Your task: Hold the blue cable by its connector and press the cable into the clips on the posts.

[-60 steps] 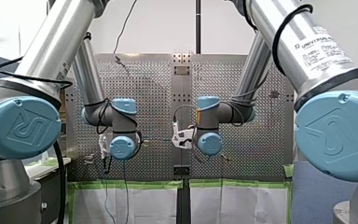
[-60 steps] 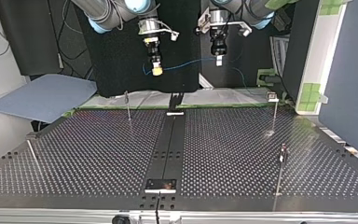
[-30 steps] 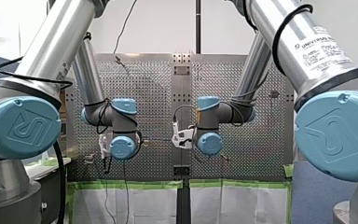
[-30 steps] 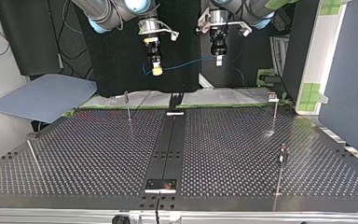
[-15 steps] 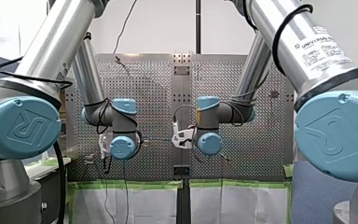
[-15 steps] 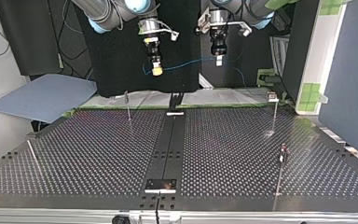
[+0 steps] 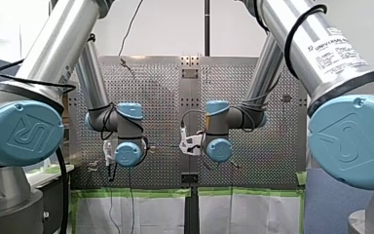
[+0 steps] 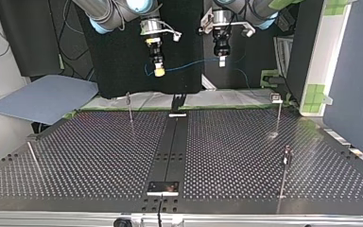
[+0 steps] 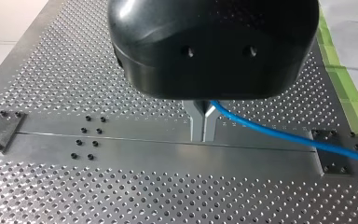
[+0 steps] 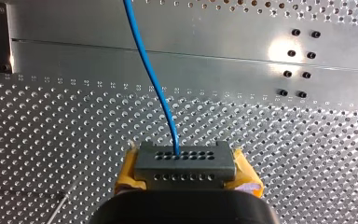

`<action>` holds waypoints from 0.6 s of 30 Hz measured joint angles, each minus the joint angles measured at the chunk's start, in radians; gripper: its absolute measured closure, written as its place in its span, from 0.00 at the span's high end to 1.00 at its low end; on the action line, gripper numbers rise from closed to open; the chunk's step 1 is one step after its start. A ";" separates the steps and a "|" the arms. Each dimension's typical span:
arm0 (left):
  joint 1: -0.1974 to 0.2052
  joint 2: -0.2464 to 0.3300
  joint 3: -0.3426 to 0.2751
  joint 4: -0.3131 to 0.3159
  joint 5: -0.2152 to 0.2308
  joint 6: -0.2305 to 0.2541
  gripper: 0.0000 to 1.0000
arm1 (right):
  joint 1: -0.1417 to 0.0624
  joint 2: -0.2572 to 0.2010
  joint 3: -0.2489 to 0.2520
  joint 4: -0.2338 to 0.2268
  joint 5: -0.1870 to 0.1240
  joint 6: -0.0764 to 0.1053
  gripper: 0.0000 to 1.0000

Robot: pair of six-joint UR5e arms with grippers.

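One thin blue cable (image 10: 154,84) ends in one grey, perforated connector (image 10: 185,161). My right claw (image 10: 186,171) clamps the connector; my left claw (image 9: 203,125) pinches the cable.

Bright, even light fills the room. In the right wrist view a round white glare spot sits on the silver perforated metal panel (image 10: 279,49). Shadows are soft and faint.

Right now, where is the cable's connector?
Right wrist view: the connector sits clamped between my right gripper's yellow pads, the blue cable leading ahead.
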 joint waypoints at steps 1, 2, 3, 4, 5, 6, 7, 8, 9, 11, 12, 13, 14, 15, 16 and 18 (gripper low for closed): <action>0.000 0.000 0.000 0.000 0.000 0.000 0.00 | 0.000 0.000 0.000 0.000 0.000 0.000 0.00; 0.000 0.000 0.000 0.000 0.000 0.000 0.00 | 0.000 0.000 0.000 0.000 0.000 0.000 0.00; 0.000 0.000 0.000 0.000 0.000 0.000 0.00 | 0.000 0.000 0.000 0.000 0.000 0.000 0.00; 0.000 0.000 0.000 0.000 0.000 0.000 0.00 | 0.000 0.000 0.000 0.000 0.000 0.000 0.00; 0.000 0.000 0.000 0.000 0.000 0.000 0.00 | 0.000 0.000 0.000 0.000 0.000 0.000 0.00; 0.000 0.000 0.000 0.000 0.000 0.000 0.00 | 0.000 0.000 0.000 0.000 0.000 0.000 0.00; 0.000 0.000 0.000 0.000 0.000 0.000 0.00 | 0.000 0.000 0.000 0.000 0.000 0.000 0.00; 0.000 0.000 0.000 0.000 0.000 0.000 0.00 | 0.000 0.000 0.000 0.000 0.000 0.000 0.00; 0.000 0.000 0.000 0.000 0.000 0.000 0.00 | 0.000 0.000 0.000 0.000 0.000 0.000 0.00; 0.000 0.000 0.000 0.000 0.000 0.000 0.00 | 0.000 0.000 0.000 0.000 0.000 0.000 0.00; 0.000 0.000 0.000 0.000 0.000 0.000 0.00 | 0.000 0.000 0.000 0.000 0.000 0.000 0.00; 0.001 0.000 0.000 0.000 0.000 0.000 0.00 | 0.000 0.000 0.000 0.000 0.000 0.000 0.00; 0.000 -0.001 -0.001 0.000 0.001 0.001 0.00 | 0.000 0.000 0.000 0.000 0.000 0.000 0.00; -0.001 -0.003 -0.003 0.000 0.003 0.003 0.00 | 0.000 0.000 0.000 0.000 0.000 0.000 0.00; -0.003 -0.007 -0.006 -0.001 0.006 0.005 0.00 | 0.001 0.000 0.000 0.000 0.000 0.000 0.00; -0.006 -0.017 -0.009 -0.001 0.010 0.008 0.00 | 0.001 0.000 0.000 0.000 0.000 0.000 0.00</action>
